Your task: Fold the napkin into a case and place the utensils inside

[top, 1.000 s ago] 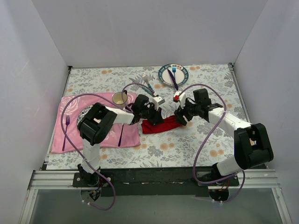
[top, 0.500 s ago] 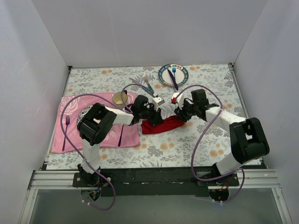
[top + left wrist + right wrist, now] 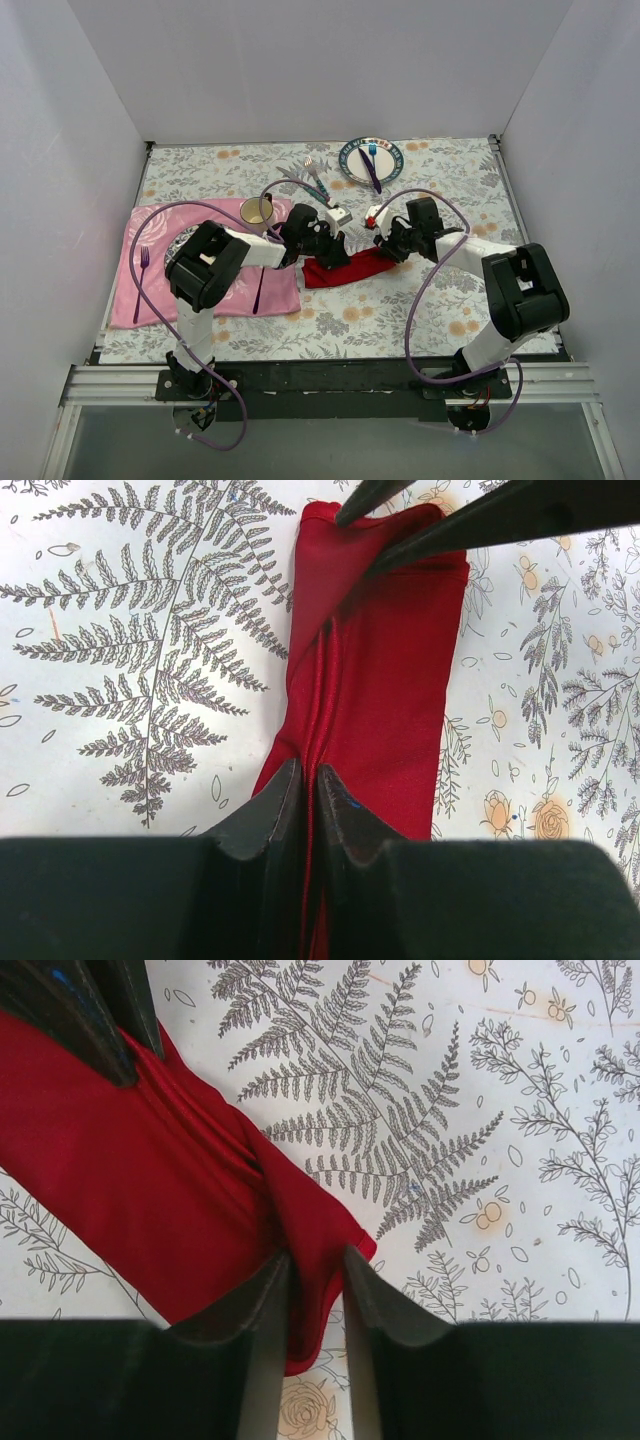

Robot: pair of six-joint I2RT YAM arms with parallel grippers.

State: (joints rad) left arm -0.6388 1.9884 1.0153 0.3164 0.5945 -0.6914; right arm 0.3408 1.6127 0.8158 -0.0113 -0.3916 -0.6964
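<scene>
Red napkin (image 3: 380, 680) creases, pinched by left fingers (image 3: 265, 815), show only in wrist views.

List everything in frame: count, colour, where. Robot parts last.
napkin: 1, red, table centre, bunched into a strip
teal fork and knife: 2, silver with teal handles, far centre
placemat: 1, pink, near left
purple fork: 1, on the placemat's left side
purple utensil: 1, on the placemat's right side, type unclear
cup: 1, tan, at the placemat's far right corner
plates: 2, one white with a blue rim, far centre-right, one patterned, on the placemat, partly under the left arm
blue fork: 1, on the blue-rimmed plate
purple knife: 1, on the blue-rimmed plate
tablecloth: 1, grey floral
left hand: 1, black, shut on the napkin's left end
right hand: 1, black, straddling the napkin's right end, grip unclear
</scene>
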